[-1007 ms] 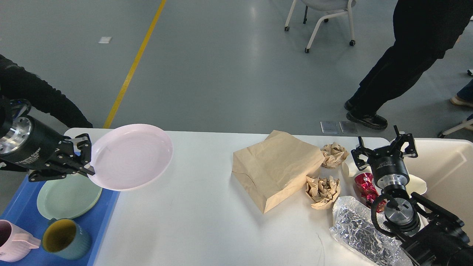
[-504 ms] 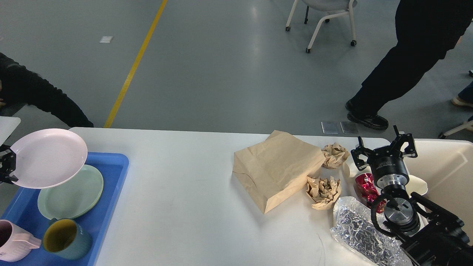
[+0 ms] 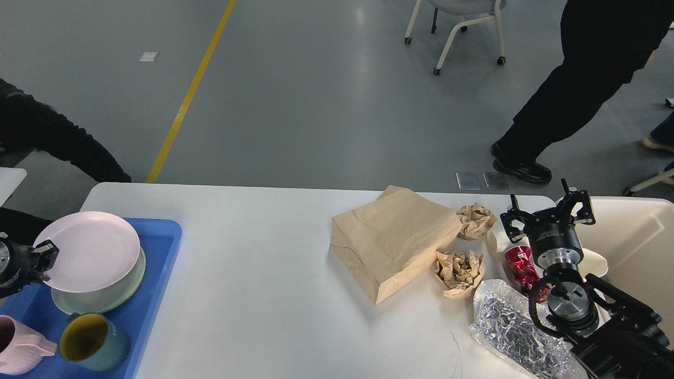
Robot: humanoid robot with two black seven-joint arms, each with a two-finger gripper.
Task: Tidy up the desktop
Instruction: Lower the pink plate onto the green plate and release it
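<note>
The white desktop (image 3: pixel 263 273) fills the lower view. At its left end, my left gripper (image 3: pixel 46 253) is shut on the rim of a pink plate (image 3: pixel 89 251). The plate lies low over a green plate (image 3: pixel 100 301) in the blue tray (image 3: pixel 160 263). On the right sit a brown paper bag (image 3: pixel 392 239), two crumpled paper balls (image 3: pixel 475 220) (image 3: pixel 459 271), a crushed red can, a crinkled sheet of silver foil and a white cup (image 3: pixel 495 239). My right gripper (image 3: pixel 547 210) hovers open above the can and cup, holding nothing.
A teal mug (image 3: pixel 92 343) and a pink mug (image 3: pixel 18 351) stand in the tray's near end. A cream bin (image 3: pixel 640 247) sits past the table's right edge. A person's legs (image 3: pixel 558 121) and a chair (image 3: pixel 463 26) are on the floor beyond.
My left gripper carried the pink plate left from over the table to the tray, and is lowering it toward the green plate. The right arm has not moved.
</note>
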